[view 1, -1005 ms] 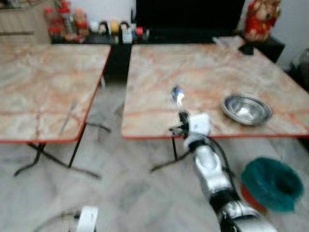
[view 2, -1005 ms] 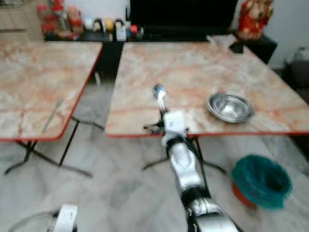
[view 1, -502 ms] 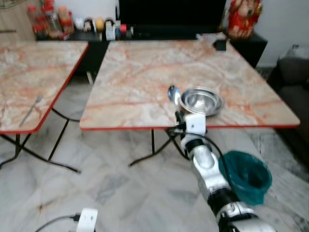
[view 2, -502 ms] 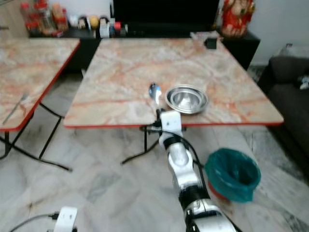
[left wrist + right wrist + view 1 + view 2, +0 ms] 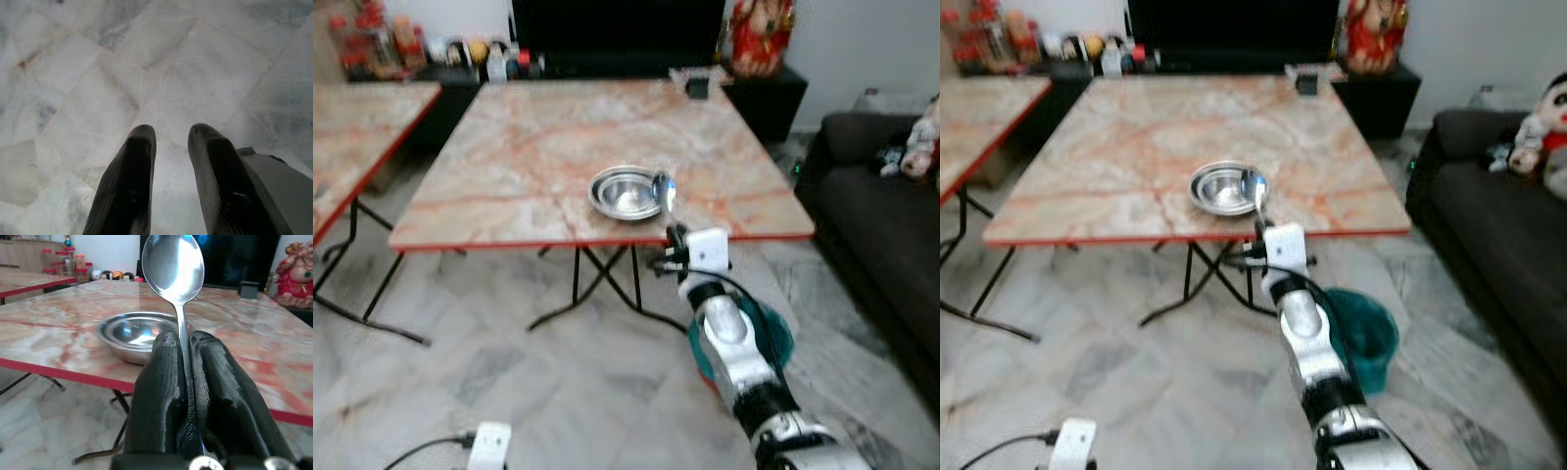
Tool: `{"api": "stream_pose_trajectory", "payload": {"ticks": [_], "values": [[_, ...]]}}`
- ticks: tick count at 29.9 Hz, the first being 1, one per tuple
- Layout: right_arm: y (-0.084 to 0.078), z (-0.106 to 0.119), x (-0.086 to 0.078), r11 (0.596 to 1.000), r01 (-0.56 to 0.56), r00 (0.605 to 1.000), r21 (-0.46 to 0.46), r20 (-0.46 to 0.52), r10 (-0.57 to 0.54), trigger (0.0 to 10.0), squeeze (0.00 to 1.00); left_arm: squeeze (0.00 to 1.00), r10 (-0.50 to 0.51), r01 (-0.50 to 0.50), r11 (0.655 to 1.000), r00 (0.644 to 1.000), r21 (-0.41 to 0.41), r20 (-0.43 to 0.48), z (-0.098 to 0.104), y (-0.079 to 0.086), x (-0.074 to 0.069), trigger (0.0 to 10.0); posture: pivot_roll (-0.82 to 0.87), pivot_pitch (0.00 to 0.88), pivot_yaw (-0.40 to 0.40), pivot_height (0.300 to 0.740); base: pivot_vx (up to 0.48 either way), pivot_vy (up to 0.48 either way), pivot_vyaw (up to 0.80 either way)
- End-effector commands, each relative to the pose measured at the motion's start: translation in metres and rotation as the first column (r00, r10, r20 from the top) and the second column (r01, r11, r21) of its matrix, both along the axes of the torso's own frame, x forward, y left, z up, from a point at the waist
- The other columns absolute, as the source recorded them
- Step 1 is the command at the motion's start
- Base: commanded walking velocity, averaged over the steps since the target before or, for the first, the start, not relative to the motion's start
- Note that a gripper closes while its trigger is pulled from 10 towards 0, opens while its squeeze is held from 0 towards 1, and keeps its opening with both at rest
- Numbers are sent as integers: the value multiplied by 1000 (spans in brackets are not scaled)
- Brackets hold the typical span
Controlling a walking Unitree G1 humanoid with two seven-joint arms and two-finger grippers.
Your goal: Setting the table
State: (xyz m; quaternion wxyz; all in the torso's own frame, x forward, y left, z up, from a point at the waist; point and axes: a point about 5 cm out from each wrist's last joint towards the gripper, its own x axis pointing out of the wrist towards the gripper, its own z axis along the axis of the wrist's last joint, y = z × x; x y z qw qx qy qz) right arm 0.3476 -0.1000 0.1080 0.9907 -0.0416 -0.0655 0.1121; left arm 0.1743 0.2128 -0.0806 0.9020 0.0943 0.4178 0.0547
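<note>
Right end effector (image 5: 185, 382) clamped on upright spoon (image 5: 174, 264) just short of the table's (image 5: 509, 157) red near edge, bowl (image 5: 625, 192) close behind that edge, bare marble beyond; left end effector (image 5: 171, 161) apart over floor (image 5: 73, 73).

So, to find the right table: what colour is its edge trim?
Red, edging the marble-patterned table; clearest in the right wrist view.

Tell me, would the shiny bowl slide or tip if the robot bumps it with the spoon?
Probably slide: the steel bowl looks thin and light, and the marble-look table seems smooth. Tipping seems unlikely, since it sits low and wide. The spoon, pinched in the right gripper, looks stiff.
</note>
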Motion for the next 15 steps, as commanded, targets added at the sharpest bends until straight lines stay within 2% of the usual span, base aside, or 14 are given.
{"api": "stream_pose_trajectory", "payload": {"ticks": [1, 5, 15], "values": [[-5, -1, 0, 1000, 17, 1000, 9, -9, -17, 10000, 0, 0, 25, -25, 999, 1000, -35, -7, -3, -4, -6, 10000, -17, 0, 21, 727, 0, 0, 0], [-5, -1, 0, 1000, 17, 1000, 9, -13, -17, 10000, 0, 0, 26, -27, 999, 999, -23, -22, -4, -3, -8, 10000, -11, 0, 19, 727, 0, 0, 0], [-7, -1, 2, 999, 40, 999, 29, -34, -39, 10000, 0, 0, 33, -34, 999, 999, -18, -31, -5, 0, -11, 10000, -12, 0, 25, 727, 405, 0, 0]]}}
